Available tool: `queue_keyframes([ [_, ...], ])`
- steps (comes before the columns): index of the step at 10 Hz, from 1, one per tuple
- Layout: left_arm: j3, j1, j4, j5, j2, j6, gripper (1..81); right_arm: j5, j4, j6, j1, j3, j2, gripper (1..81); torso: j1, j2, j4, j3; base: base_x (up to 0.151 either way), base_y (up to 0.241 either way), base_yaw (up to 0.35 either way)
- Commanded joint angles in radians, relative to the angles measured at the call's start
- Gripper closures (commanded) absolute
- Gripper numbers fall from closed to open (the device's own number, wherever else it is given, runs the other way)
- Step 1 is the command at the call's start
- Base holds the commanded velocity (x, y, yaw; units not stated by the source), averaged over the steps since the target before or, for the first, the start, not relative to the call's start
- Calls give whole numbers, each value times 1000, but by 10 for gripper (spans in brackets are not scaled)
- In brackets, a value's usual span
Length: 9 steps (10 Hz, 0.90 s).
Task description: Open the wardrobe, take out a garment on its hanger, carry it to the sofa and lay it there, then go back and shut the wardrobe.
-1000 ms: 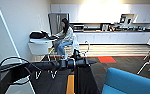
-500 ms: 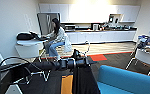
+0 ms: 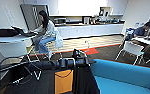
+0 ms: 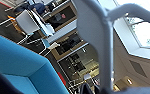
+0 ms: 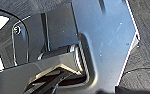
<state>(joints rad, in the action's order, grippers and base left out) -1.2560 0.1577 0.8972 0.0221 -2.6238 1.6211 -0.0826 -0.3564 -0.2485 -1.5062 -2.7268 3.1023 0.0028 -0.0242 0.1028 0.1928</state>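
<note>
Garment (image 3: 83,77), one, hangs from left arm beside sofa (image 3: 126,75); jaws' grip unclear.

The sofa (image 3: 121,75) is cut off by the head view's lower and right edges, and the black garment (image 3: 84,80) covers its near left end. The garment's lower part runs past the bottom edge, and its hanger cannot be made out there. In the left wrist view a pale curved bar (image 4: 104,50) is too blurred and close to tell what it is. The left pincer's (image 3: 77,53) fingers are too indistinct to judge. The person (image 3: 142,30) at the right edge is half hidden.
</note>
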Motion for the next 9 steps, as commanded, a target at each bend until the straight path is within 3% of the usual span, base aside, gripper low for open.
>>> queue_keyframes([
  [1,33,-183,28,19,-6,-20,811,70,-9,-3,26,7,11,10,0,0,0,0,0,0,-242],
  [9,46,-183,29,21,8,-20,811,70,-9,-3,25,7,12,10,0,0,0,-2,0,0,-244],
])
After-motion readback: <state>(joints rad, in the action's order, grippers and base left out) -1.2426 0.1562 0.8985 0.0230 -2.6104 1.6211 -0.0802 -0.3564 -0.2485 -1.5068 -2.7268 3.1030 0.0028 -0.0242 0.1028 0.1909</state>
